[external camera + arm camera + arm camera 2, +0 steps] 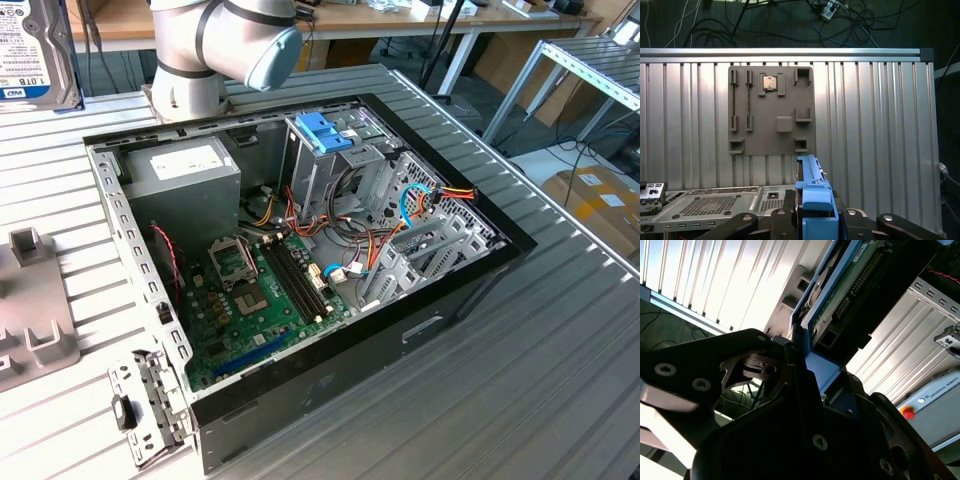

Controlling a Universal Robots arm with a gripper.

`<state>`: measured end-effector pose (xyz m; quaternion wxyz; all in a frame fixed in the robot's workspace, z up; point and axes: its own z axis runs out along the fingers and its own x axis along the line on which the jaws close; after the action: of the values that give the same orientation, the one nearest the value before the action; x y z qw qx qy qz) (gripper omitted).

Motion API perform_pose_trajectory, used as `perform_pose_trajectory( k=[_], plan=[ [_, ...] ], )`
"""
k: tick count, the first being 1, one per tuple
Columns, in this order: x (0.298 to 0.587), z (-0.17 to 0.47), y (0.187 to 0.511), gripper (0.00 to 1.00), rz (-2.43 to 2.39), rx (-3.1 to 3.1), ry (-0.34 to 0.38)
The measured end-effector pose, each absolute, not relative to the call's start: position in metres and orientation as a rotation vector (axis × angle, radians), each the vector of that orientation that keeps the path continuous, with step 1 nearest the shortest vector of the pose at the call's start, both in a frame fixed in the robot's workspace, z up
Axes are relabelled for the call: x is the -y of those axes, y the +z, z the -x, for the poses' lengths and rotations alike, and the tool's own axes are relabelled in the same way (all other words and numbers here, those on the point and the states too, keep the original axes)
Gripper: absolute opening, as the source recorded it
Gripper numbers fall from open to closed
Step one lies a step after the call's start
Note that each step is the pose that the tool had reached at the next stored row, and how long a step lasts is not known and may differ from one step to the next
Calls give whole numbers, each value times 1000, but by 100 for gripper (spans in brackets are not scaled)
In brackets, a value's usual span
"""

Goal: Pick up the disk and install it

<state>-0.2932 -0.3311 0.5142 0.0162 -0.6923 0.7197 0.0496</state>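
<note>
Disk (pixel 842 300), judged stiff, dense and shock-sensitive, pinched edge-on by the tool (pixel 812 214) at its blue frame, over the ribbed worktop (pixel 880 125)

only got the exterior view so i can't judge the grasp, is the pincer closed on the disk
Observer: Yes. In the second wrist view the pincer is shut on the disk, gripping its blue carrier frame.
Operator: which face of it shows there
Observer: The green circuit board side, with its connector row.
Operator: anything sitting in the grey fixture plate
Observer: In the first wrist view the grey fixture plate holds a small square chip in one pocket.
</note>
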Motion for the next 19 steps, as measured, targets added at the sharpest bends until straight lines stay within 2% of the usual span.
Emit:
perform_pose_trajectory(
  k=[19],
  plan=[
    [331, 280, 514, 37, 2153, -2238, 154]
  ],
)
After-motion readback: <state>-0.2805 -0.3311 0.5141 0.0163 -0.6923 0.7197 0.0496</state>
